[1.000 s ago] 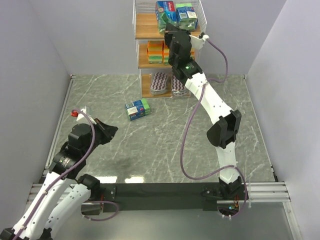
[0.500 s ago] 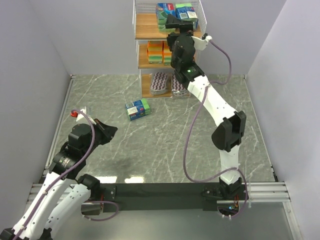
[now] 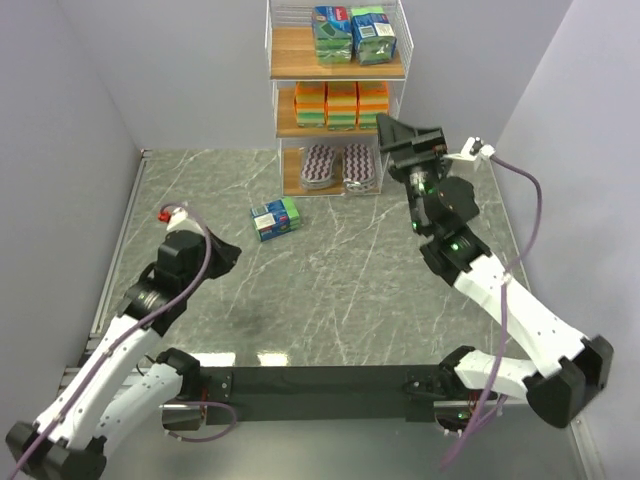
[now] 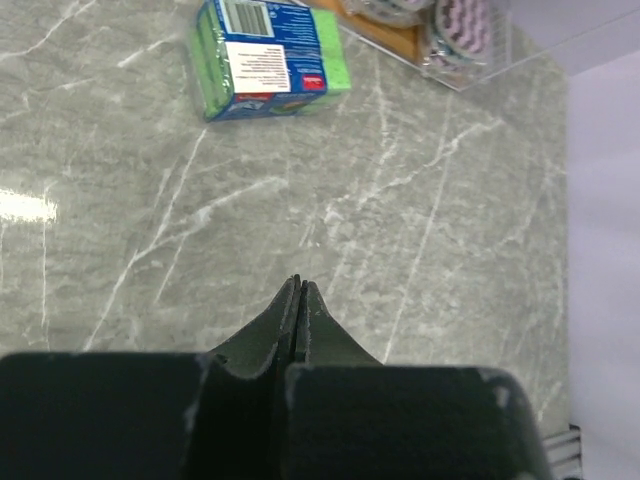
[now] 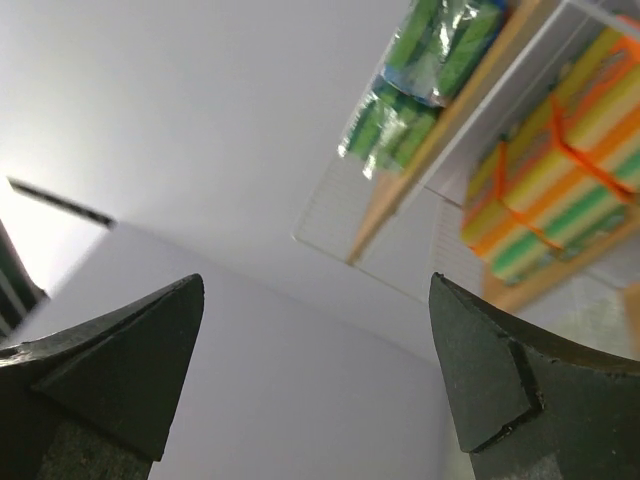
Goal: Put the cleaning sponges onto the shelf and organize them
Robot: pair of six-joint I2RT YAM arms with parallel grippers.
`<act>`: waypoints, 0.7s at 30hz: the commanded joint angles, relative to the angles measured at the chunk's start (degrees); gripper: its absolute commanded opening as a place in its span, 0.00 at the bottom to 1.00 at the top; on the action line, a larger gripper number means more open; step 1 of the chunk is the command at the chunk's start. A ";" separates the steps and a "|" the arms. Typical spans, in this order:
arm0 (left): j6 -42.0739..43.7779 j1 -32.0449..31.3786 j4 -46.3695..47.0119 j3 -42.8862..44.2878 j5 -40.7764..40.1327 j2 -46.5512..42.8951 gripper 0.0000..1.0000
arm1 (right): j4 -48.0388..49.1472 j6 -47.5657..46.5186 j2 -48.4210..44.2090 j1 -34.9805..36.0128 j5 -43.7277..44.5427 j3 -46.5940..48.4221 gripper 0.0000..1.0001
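Observation:
The shelf [image 3: 288, 48] stands at the back of the table. Two blue-green sponge packs [image 3: 332, 32] lie on its top board, orange blocks [image 3: 342, 103] on the middle board and striped oval pads [image 3: 320, 165] on the bottom one. One more blue-green pack [image 3: 274, 218] lies loose on the table in front of the shelf, also visible in the left wrist view [image 4: 268, 58]. My right gripper [image 3: 402, 135] hangs open and empty to the right of the shelf, level with its top board; its camera [image 5: 315, 280] looks at the blocks [image 5: 560, 170]. My left gripper [image 3: 228, 257] is shut and empty [image 4: 298, 283], short of the loose pack.
Grey walls close in the marbled table [image 3: 330, 290] on the left, back and right. A black rail [image 3: 320, 380] with the arm bases runs along the near edge. The right arm's purple cable [image 3: 530, 200] loops out toward the right wall.
My right gripper has opened and pulled back from the shelf's top board and to the right. The left arm has shifted slightly forward.

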 commanded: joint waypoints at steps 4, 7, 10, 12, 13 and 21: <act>2.26 0.82 10.05 3.94 -5.20 9.22 0.01 | -13.90 -16.34 -6.48 -2.25 -18.18 -11.05 1.00; 3.58 1.96 16.20 4.99 -6.44 15.10 0.01 | -15.22 -17.41 -6.83 -2.51 -24.01 -17.47 0.92; 5.07 4.24 20.75 8.67 -3.82 23.18 0.01 | -13.56 -16.89 -6.66 -2.42 -29.38 -23.89 0.82; 5.78 4.95 22.53 11.05 -3.89 29.75 0.01 | -10.93 -17.42 -6.31 -2.42 -34.04 -27.76 0.67; 7.17 5.48 24.71 13.41 -4.07 31.97 0.01 | -10.65 -17.59 -5.87 -2.51 -35.19 -28.55 0.64; 11.49 10.84 23.51 33.80 -2.15 58.75 0.01 | -11.97 -19.44 -4.64 -2.34 -41.78 -32.25 0.57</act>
